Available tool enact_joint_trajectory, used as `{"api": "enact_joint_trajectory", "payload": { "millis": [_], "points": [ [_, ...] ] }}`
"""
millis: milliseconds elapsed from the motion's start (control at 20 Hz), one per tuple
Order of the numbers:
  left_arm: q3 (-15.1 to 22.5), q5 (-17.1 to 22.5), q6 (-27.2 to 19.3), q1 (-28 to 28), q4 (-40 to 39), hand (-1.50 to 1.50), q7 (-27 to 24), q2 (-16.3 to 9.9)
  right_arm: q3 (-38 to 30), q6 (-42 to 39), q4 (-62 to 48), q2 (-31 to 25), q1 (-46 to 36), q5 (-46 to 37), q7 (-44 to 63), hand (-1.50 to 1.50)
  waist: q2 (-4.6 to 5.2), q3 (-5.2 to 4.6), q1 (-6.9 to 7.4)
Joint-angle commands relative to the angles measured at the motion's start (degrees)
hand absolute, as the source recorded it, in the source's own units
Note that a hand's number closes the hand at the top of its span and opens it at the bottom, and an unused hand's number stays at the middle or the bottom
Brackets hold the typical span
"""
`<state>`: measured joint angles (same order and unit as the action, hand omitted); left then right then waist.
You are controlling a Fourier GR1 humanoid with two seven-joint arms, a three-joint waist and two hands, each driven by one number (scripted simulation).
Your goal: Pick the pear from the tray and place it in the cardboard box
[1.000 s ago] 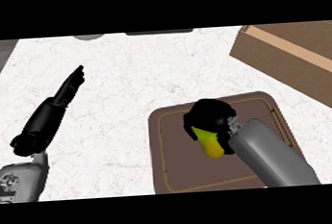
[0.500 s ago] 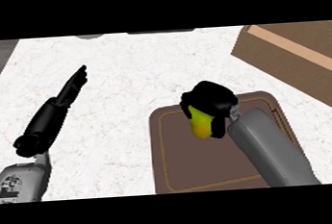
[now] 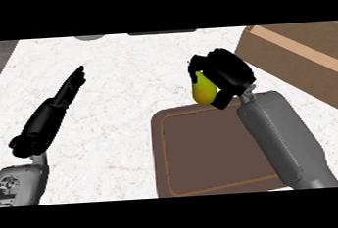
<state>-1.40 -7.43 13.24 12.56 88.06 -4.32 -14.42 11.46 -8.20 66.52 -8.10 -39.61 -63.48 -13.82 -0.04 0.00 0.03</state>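
Above the far edge of the tray, one pear (image 3: 203,89) is sitting in the curled fingers of the right robot hand (image 3: 224,73), which is gripping it from the right and from above. Most of the yellow-green pear is showing; the black fingers are covering mainly its upper end and right edge. Its long axis is running roughly up and down in the head view, tilted slightly, with the narrower end seeming to point away toward the far side of the worktop, though the fingers are hiding that end. The pear is hanging clear of the worktop.

One brown tray (image 3: 210,152) is lying just below the pear, its raised rim enclosing a bare flat floor. The grey right forearm is crossing the tray's right side on its way up to the hand.

One cardboard box (image 3: 299,54) is standing to the right of the hand, near it but apart, at the upper right corner of the view.

One white speckled worktop (image 3: 126,79) is carrying the tray and the box.

At the left, the left robot hand (image 3: 69,90) is resting with its fingers straight and pointing away, well apart from the tray and the pear.
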Motion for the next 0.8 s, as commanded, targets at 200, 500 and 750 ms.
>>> {"api": "enact_joint_trajectory", "payload": {
  "millis": [200, 500, 750],
  "points": [
    [-1.2, 0.6, 0.5, 1.3, 0.4, 0.00, 1.2, -0.6, -12.7, 0.2, 8.9, 0.6, -4.5, 4.5, 12.9, 1.50, -0.23, 0.02, -0.32],
    [1.3, -1.8, -1.7, 1.1, -0.8, 0.00, 1.0, 2.5, -24.5, -0.2, 5.1, -5.1, -10.4, 8.4, 19.5, 1.50, 0.12, 0.01, -0.01],
    [1.1, -1.5, 0.3, -1.1, 1.5, 0.00, 0.5, 1.2, -28.8, 4.4, -6.7, -8.6, -18.1, 8.3, 20.5, 1.50, 0.31, 0.00, 1.07]
  ]
}}
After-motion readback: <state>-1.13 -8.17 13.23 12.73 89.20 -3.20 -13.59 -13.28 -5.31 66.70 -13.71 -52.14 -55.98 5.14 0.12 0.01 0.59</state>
